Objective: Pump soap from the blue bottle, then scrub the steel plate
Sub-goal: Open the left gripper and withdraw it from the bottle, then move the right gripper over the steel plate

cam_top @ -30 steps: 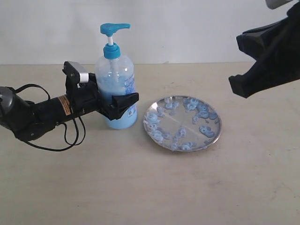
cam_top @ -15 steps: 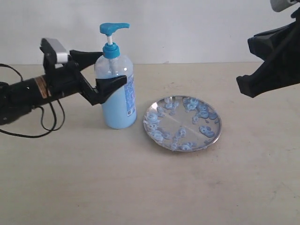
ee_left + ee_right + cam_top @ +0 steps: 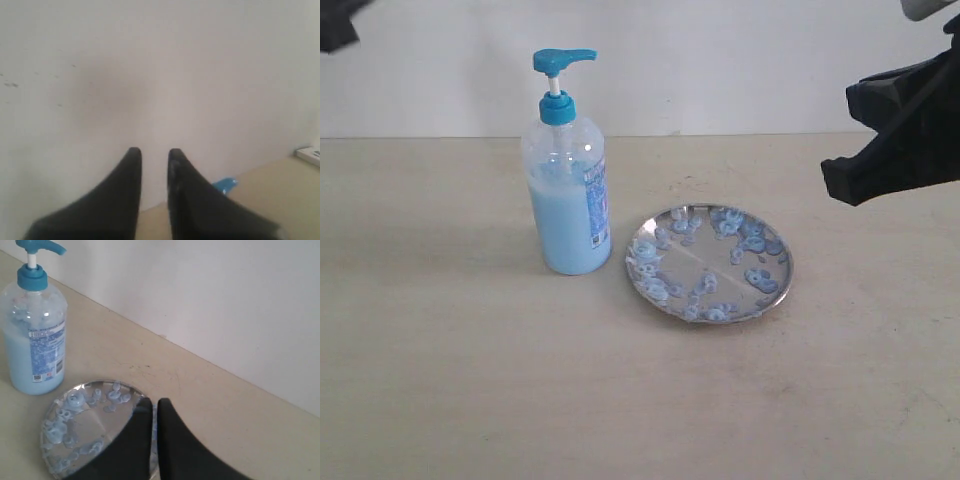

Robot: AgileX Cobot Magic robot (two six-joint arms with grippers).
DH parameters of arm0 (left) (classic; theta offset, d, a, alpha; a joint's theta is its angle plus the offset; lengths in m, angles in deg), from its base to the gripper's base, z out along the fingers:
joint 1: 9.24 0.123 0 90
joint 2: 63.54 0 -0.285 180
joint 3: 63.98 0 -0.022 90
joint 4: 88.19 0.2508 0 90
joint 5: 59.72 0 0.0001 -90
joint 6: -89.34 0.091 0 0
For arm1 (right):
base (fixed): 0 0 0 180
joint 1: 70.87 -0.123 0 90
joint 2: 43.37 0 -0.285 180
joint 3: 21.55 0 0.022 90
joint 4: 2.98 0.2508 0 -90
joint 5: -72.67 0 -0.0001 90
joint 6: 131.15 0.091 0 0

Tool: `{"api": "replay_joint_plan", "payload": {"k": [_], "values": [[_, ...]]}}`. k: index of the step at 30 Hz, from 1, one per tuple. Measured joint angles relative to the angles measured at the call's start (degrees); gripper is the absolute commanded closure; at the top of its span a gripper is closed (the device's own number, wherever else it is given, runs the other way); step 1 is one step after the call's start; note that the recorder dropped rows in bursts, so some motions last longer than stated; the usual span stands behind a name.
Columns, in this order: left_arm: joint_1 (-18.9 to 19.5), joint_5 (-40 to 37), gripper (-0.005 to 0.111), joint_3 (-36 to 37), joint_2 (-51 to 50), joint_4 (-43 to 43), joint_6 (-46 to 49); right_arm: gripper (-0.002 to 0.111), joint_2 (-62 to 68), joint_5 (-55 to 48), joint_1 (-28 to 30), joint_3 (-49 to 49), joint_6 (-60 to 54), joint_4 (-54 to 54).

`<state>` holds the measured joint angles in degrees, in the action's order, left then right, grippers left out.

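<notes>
Exterior: blue bottle (image 3: 566, 190), clear plastic, milky soap (image 3: 565, 240) inside, stands upright just beside the round, shiny steel plate (image 3: 708, 262) speckled with blobs; right gripper (image 3: 845, 140) hangs well apart.
Left wrist: left gripper (image 3: 152, 156) fingers narrow, empty.
Right wrist: fingers nearly touching, empty, over the plate's rim.

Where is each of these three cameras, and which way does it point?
Exterior view: off the arms, facing table and wall, on the blue bottle and steel plate; right arm at the edge.
Left wrist view: rides its arm, facing the wall past the left tool.
Right wrist view: rides its arm, looking down past the right tool.
Shared: exterior and right wrist both show bottle and plate.
</notes>
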<state>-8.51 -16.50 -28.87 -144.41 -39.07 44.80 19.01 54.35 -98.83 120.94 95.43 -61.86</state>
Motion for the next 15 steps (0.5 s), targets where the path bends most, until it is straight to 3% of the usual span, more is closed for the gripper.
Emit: {"api": "replay_joint_plan", "payload": {"k": [4,5,7,15], "values": [[0.0,-30.6,0.103,0.3,21.4,2.6,-3.8,0.109,0.0,0.0,0.0,0.0,4.0,5.8],[0.0,-41.8,0.103,0.6,26.8,3.0,-4.1,0.109,0.0,0.0,0.0,0.0,4.8,6.2],[0.0,-50.1,0.103,3.1,36.3,5.3,-4.2,0.109,0.0,0.0,0.0,0.0,5.1,6.6],[0.0,-47.5,0.103,21.1,69.2,5.1,-7.3,0.109,0.0,-0.1,0.0,0.0,5.1,6.7]]}}
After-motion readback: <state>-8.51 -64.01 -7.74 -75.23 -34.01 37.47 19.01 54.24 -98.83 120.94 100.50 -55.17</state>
